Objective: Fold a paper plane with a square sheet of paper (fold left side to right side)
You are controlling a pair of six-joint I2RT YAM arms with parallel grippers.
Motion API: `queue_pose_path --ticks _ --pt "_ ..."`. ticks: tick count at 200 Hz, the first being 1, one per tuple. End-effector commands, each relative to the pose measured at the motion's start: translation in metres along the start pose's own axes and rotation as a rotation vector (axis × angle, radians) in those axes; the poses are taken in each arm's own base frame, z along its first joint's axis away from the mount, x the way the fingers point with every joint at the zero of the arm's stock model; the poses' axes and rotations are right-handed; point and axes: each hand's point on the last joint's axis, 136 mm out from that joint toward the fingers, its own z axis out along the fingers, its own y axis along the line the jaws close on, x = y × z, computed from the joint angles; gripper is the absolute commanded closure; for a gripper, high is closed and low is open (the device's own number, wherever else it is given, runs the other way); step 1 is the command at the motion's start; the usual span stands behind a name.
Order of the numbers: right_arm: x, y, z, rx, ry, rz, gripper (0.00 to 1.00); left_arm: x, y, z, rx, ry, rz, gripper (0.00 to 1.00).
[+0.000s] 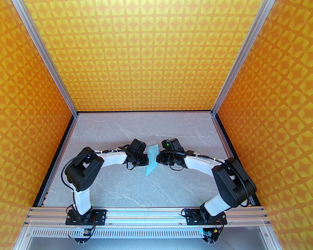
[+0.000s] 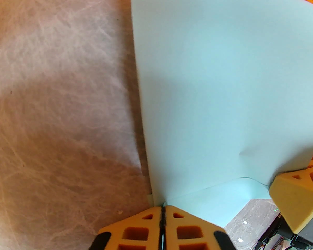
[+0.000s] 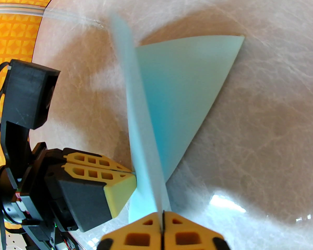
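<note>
The square sheet of paper (image 1: 151, 158), pale light blue and folded to a long point, lies mid-table between both arms. My left gripper (image 1: 145, 161) pinches its left edge, and my right gripper (image 1: 158, 157) pinches it from the right. In the left wrist view my left gripper (image 2: 163, 209) is shut on the paper (image 2: 219, 87), which rises as a broad flap, and a right fingertip (image 2: 294, 199) presses its lower corner. From the right wrist, my right gripper (image 3: 162, 215) is shut on a raised flap of the paper (image 3: 143, 139). The left gripper (image 3: 131, 174) grips the same flap, while a triangular layer (image 3: 187, 87) lies flat.
The grey marble-patterned tabletop (image 1: 120, 186) is bounded by orange patterned walls (image 1: 151, 48) at the back and sides. An aluminium rail (image 1: 146, 213) with both arm bases runs along the near edge. Open table surface lies ahead of and behind the paper.
</note>
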Motion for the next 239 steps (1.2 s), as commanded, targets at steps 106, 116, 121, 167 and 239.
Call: queue_pose_path --ticks 106,116,121,167,239 --pt "-0.024 0.026 0.005 -0.061 -0.016 0.044 1.00 0.047 0.042 0.024 -0.216 0.164 0.025 0.95" --pt "-0.024 0.024 0.005 -0.047 -0.017 0.047 1.00 0.046 0.042 0.022 -0.219 0.156 0.027 0.94" --pt "-0.024 0.022 0.005 -0.039 -0.015 0.050 1.00 0.045 0.041 0.020 -0.220 0.151 0.031 0.93" --pt "-0.013 0.004 0.003 0.025 -0.013 0.067 1.00 0.031 0.038 0.000 -0.228 0.105 0.037 0.81" --pt "-0.009 -0.005 0.004 0.050 -0.020 0.081 1.00 0.015 0.033 -0.017 -0.216 0.042 0.049 0.76"
